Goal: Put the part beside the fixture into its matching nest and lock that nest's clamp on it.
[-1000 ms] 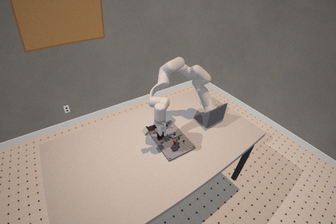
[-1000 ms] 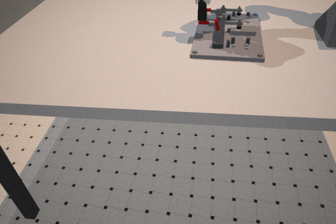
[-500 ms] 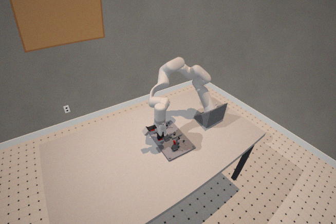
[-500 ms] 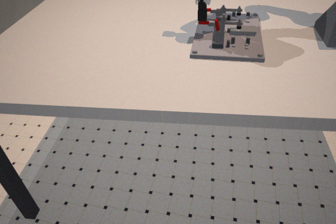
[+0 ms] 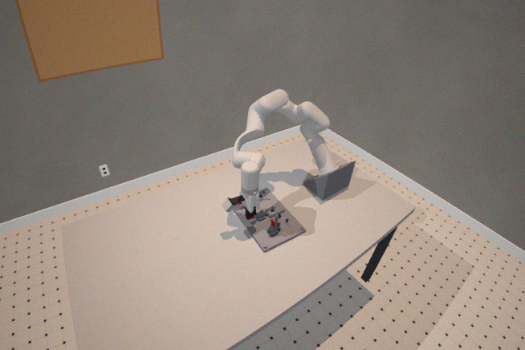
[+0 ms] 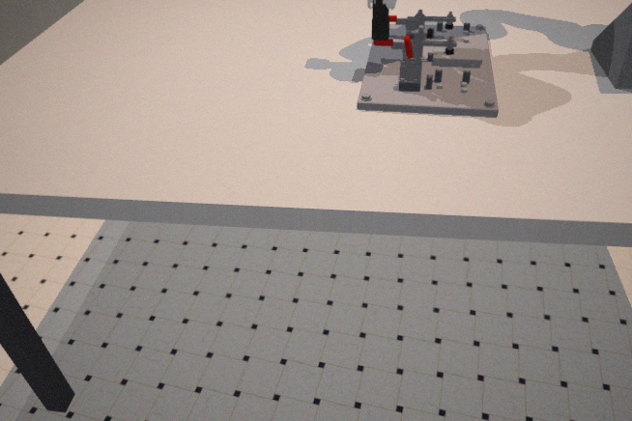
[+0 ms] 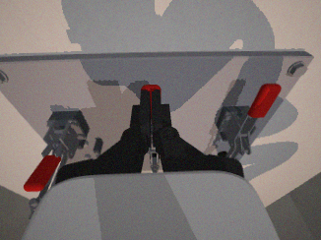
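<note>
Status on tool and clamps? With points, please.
Tool [image 5: 250, 217] [image 6: 381, 38] [image 7: 151, 102] shut, nothing gripped, right above middle red handle [image 5: 250, 217] [image 6: 383, 42] [image 7: 151, 88]. Middle bar [image 6: 438, 42] lowered, lock unconfirmed. Nearest clamp's red handle [image 5: 272, 221] [image 6: 409, 46] upright.

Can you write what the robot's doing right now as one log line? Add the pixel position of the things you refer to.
gripper [image 5: 250, 216] [image 6: 381, 39] [image 7: 151, 102]: shut, nothing held | position: at middle clamp's red handle [image 5: 250, 217] [image 6: 383, 42] [image 7: 151, 88] | part: not clearly visible
</note>
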{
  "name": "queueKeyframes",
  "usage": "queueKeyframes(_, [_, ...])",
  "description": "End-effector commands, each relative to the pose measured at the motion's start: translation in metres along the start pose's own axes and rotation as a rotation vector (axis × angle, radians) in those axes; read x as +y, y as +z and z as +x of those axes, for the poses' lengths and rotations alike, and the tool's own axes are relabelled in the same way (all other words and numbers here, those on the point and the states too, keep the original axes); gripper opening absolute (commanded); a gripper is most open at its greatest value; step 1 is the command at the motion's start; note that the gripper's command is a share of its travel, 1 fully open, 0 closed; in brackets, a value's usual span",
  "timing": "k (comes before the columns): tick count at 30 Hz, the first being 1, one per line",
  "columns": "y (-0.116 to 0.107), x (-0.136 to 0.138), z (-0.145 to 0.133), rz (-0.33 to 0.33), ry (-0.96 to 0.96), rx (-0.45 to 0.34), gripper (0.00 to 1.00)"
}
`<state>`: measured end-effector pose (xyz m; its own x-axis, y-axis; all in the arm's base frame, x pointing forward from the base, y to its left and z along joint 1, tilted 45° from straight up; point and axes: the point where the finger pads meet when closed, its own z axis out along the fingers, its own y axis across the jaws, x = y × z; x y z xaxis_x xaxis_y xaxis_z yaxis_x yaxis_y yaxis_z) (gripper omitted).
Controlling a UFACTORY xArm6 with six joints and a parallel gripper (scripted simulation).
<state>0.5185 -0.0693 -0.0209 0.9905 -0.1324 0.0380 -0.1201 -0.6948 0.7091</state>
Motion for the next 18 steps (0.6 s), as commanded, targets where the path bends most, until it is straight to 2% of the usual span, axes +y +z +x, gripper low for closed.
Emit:
queueKeyframes(1, [-0.0014, -0.0001, 0.0013, 0.001, 0.001, 0.004, 0.0])
queueKeyframes(18, [0.0001, -0.0001, 0.0013, 0.001, 0.001, 0.004, 0.0])
